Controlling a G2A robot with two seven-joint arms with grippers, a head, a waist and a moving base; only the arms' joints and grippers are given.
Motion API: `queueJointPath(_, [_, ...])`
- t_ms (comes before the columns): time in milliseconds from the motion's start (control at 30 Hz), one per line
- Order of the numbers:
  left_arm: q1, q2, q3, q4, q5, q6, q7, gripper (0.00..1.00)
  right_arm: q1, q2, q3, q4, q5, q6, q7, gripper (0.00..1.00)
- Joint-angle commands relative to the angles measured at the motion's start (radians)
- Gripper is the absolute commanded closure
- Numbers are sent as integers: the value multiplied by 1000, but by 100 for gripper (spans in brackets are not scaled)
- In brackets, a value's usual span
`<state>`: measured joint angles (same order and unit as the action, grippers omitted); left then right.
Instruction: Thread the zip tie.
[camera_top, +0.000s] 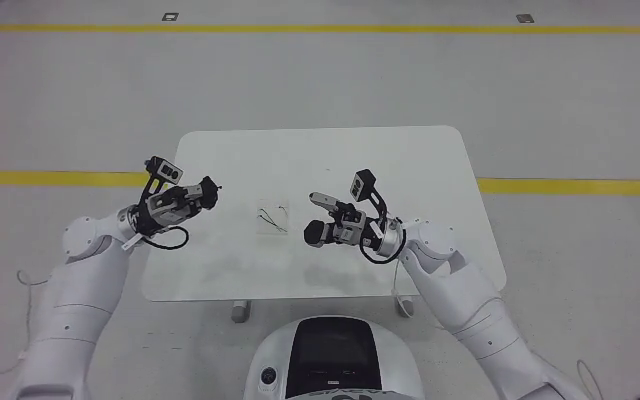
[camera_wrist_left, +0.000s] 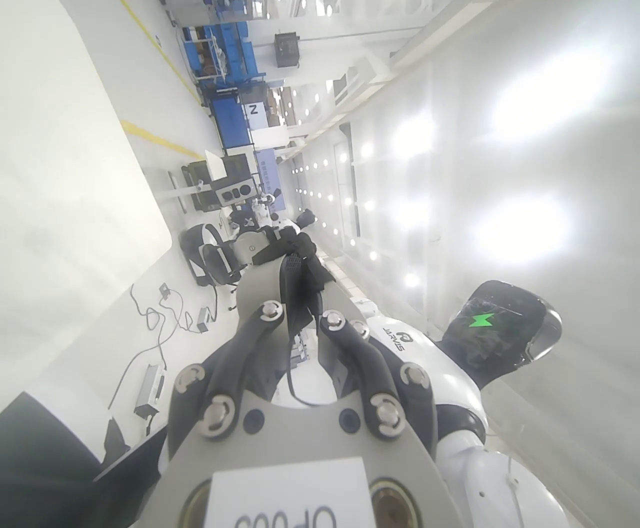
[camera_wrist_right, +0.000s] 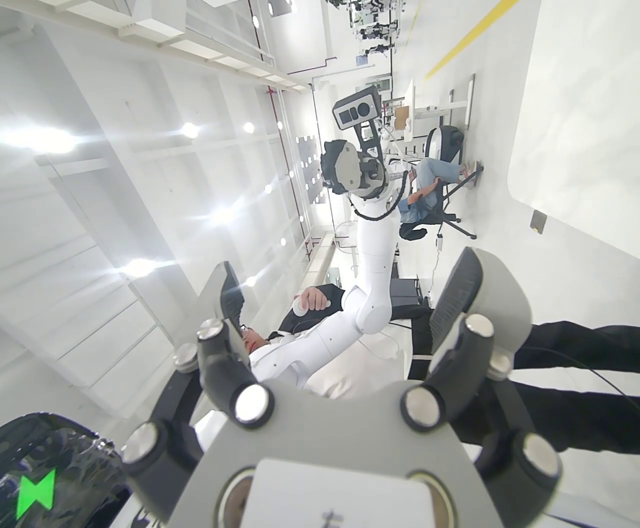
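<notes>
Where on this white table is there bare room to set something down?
On the white rounded table, the far strip and the near strip between the two arms are bare. The middle is crowded: thin dark zip ties lie between the left hand and the open right hand.

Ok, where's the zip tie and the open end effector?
zip tie (camera_top: 272, 218), top view, middle of its thin strands.
right end effector (camera_top: 311, 217), top view, midway between its open fingertips.
</notes>
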<state>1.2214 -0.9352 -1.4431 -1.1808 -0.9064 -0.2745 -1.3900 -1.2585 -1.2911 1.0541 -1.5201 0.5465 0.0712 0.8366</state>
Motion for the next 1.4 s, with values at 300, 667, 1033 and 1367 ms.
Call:
queueJointPath(300, [-23, 24, -19, 56, -1, -3, 0, 100, 0, 0, 0, 0, 0, 0, 0, 0])
queueJointPath(667, [-23, 24, -19, 56, -1, -3, 0, 100, 0, 0, 0, 0, 0, 0, 0, 0])
queueJointPath(1033, [-23, 24, -19, 56, -1, -3, 0, 100, 135, -12, -102, 7, -193, 89, -31, 0])
queueJointPath(1367, [-23, 24, -19, 56, -1, -3, 0, 100, 313, -71, -280, 145, -337, 143, -169, 0])
